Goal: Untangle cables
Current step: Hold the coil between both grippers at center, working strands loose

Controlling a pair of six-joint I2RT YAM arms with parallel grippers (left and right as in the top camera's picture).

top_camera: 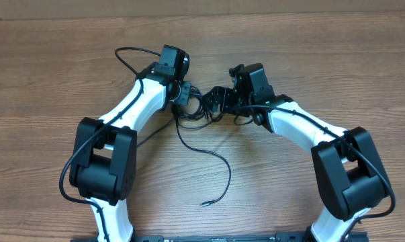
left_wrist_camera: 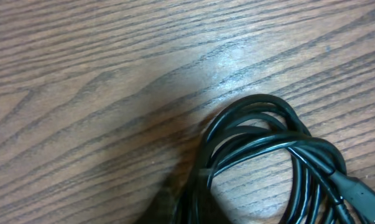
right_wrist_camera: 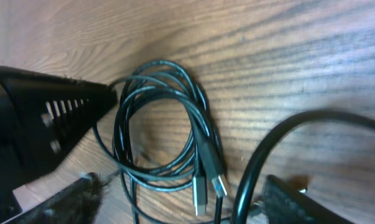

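Note:
The cables (top_camera: 201, 106) form a black tangle at the table's middle, between my two grippers. One loose strand (top_camera: 219, 158) trails toward the front and ends in a small plug (top_camera: 203, 203). My left gripper (top_camera: 187, 94) is shut on the tangle's left side. In the left wrist view the coiled cables (left_wrist_camera: 268, 146) run down into its dark jaws (left_wrist_camera: 184, 208) at the bottom edge. My right gripper (top_camera: 219, 101) is open. In its wrist view its fingers (right_wrist_camera: 299, 199) stand wide apart around two silver-tipped plugs (right_wrist_camera: 219, 183) and the cable loop (right_wrist_camera: 156, 118), gripping nothing.
Bare wooden table (top_camera: 289, 40) lies all around. A thicker black wire (top_camera: 125, 57) loops out beside the left arm. Another thick wire (right_wrist_camera: 262, 155) curves in front of the right wrist camera. The left gripper's black body (right_wrist_camera: 38, 118) fills the left of that view.

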